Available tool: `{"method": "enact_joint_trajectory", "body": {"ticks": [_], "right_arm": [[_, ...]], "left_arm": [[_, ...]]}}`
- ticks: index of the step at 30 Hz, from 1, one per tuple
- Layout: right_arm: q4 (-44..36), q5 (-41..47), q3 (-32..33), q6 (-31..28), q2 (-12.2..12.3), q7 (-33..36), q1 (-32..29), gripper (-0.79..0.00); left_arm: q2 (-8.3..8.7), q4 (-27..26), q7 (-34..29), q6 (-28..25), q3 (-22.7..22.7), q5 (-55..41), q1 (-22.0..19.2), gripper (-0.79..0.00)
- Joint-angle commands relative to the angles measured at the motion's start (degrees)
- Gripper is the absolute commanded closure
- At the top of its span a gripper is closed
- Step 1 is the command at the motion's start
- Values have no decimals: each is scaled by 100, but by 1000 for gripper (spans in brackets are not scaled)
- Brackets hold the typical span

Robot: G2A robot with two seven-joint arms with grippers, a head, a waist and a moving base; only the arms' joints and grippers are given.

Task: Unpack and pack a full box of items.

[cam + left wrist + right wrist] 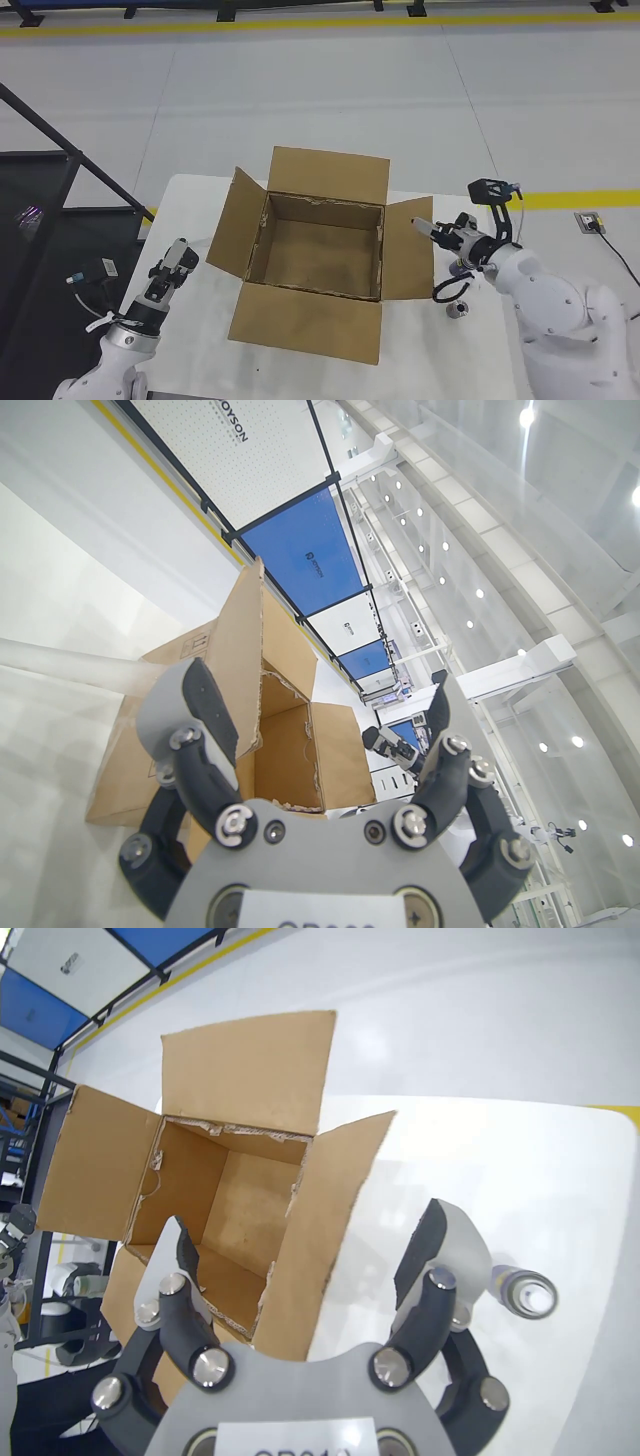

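**Visitor:** What is sitting in front of the robot?

**Onlooker:** A brown cardboard box (315, 250) is sitting in the middle of the white bench (195, 205). Its mouth is facing up, all four flaps are splaying outward, and the inside is looking empty. Its long axis seems to be running side to side across the robot, though it is looking close to square.

**Visitor:** And the arms?

**Onlooker:** The left gripper (178, 255) is hovering just beside the left flap and the right gripper (305, 1213) near the right one. Both are spread wide and holding nothing.

**Visitor:** What could be going wrong from here?

**Onlooker:** I am thinking a gripper reaching in could be catching a flap and shoving the light box. A small round item (530, 1297) is lying by the right arm, and a careless sweep could be knocking it away
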Motion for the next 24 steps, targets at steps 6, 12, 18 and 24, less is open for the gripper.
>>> {"method": "enact_joint_trajectory", "body": {"ticks": [6,12,18,24], "right_arm": [[-64,63,57,24,0,-37,-55,-785],[-64,63,57,24,0,-37,-55,-785],[-187,-520,-28,-54,27,-283,-183,-785],[-534,-1598,573,-330,155,-152,-914,-785]], "left_arm": [[0,0,0,0,0,0,0,-785],[0,0,0,0,0,0,0,-785],[0,0,0,0,0,0,0,-785],[0,0,0,0,0,0,0,-785]]}}
